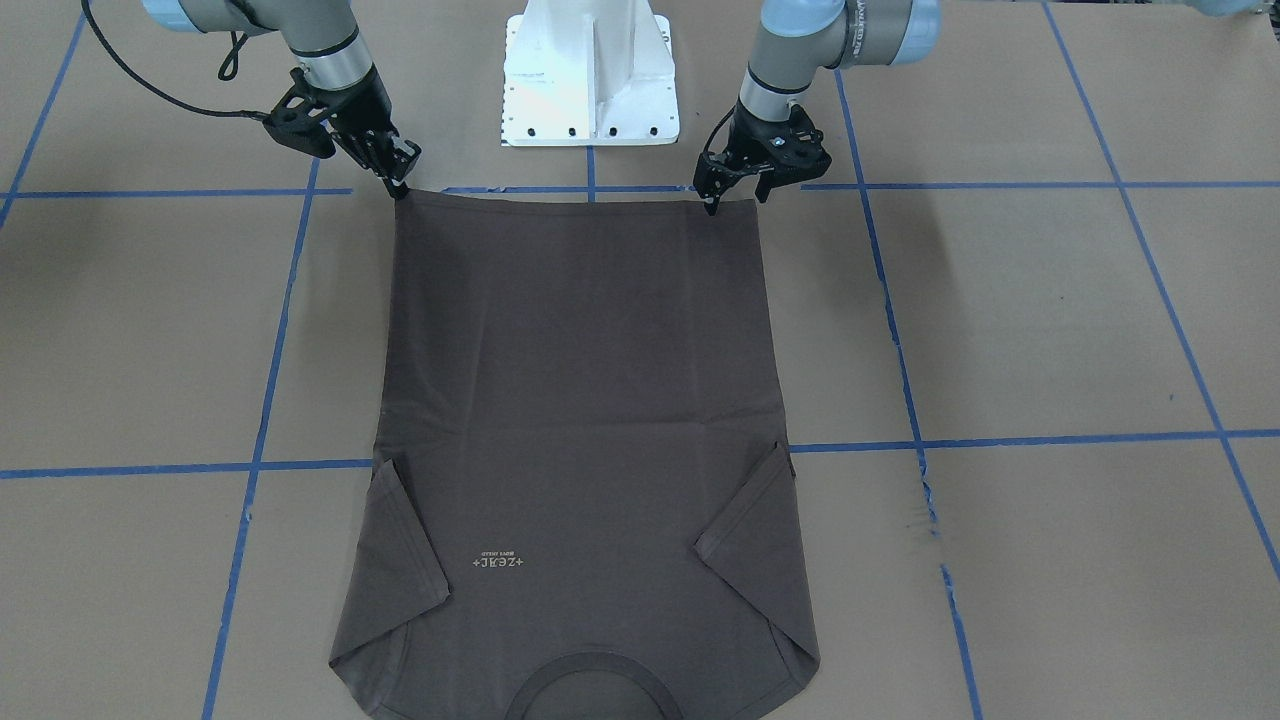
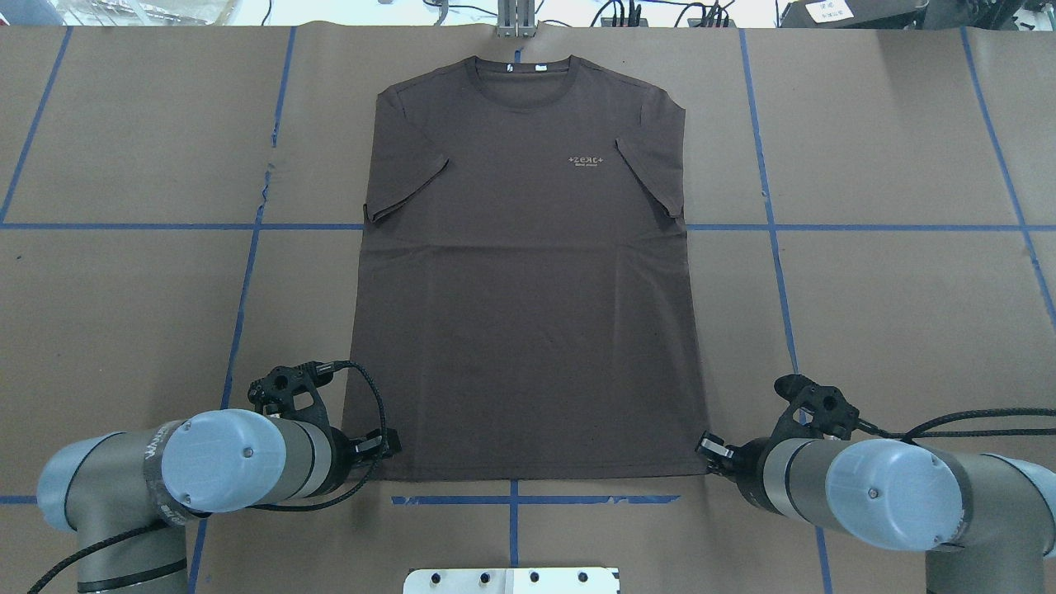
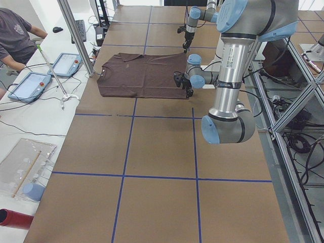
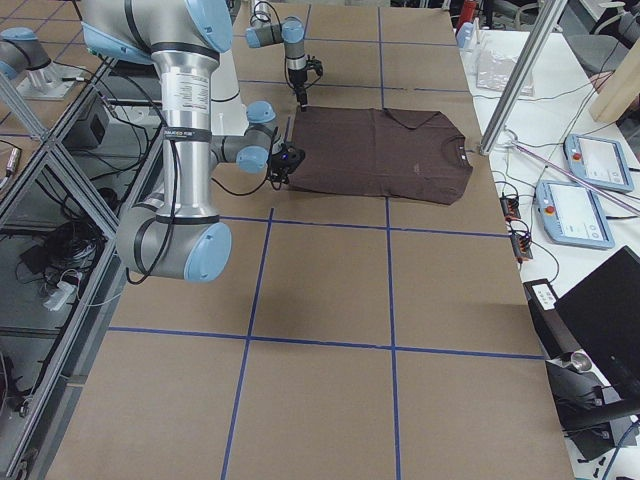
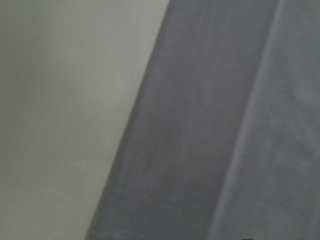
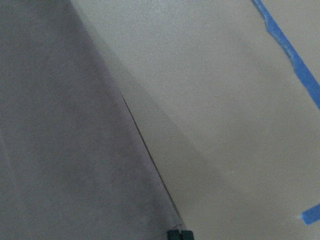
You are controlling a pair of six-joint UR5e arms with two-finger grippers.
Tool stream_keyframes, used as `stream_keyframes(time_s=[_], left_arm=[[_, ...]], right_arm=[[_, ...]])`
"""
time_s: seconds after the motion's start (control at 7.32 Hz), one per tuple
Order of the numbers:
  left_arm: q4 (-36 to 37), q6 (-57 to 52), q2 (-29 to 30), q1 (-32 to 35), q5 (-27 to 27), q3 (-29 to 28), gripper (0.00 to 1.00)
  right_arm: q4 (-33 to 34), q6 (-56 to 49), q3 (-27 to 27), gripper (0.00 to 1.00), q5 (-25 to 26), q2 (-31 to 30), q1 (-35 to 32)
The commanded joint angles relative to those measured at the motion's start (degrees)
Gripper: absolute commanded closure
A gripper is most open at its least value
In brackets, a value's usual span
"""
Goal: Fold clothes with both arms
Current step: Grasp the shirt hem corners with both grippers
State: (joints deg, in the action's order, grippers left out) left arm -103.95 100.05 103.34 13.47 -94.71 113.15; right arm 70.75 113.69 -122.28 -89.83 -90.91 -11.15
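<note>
The dark grey-brown T-shirt [image 1: 580, 380] [image 2: 528, 289] lies flat and face up on the brown table, its collar [image 2: 528, 78] at the far side and its hem toward the robot. My left gripper [image 1: 712, 205] [image 2: 388, 450] is down at one hem corner, still wide open but closing. My right gripper [image 1: 401, 187] [image 2: 706, 447] is at the other hem corner, its fingertips [image 6: 174, 234] closed on the shirt's edge. The hem runs straight between them. The left wrist view shows only blurred cloth and table.
The white pedestal base [image 1: 590, 80] stands just behind the hem. Blue tape lines [image 1: 1000, 440] divide the table into squares. A person [image 3: 12, 35] sits at a side bench with tablets [image 3: 66, 63]. Bare brown table [image 2: 891, 313] lies on both sides of the shirt.
</note>
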Motion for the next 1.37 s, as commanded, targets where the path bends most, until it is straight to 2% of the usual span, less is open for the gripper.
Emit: stream_keyframes(time_s=[0.0, 0.41, 0.68, 1.09, 1.23], left_arm=[[-0.02, -0.03, -0.76, -0.29, 0.23, -0.48, 0.18], [-0.02, 0.14, -0.77, -0.38, -0.30, -0.22, 0.32], [-0.02, 0.14, -0.68, -0.38, -0.47, 0.05, 0.54], [0.07, 0.23, -0.77, -0.46, -0.56, 0.22, 1.00], [0.07, 0.23, -0.68, -0.46, -0.65, 0.40, 1.00]], right_arm=[[0.00, 0.04, 0.03, 1.00, 0.00, -0.06, 0.07], [0.00, 0.04, 0.12, 1.00, 0.00, 0.03, 0.07], [0.00, 0.04, 0.12, 1.00, 0.00, 0.21, 0.07], [0.01, 0.04, 0.03, 1.00, 0.00, 0.30, 0.07], [0.00, 0.04, -0.06, 1.00, 0.00, 0.38, 0.07]])
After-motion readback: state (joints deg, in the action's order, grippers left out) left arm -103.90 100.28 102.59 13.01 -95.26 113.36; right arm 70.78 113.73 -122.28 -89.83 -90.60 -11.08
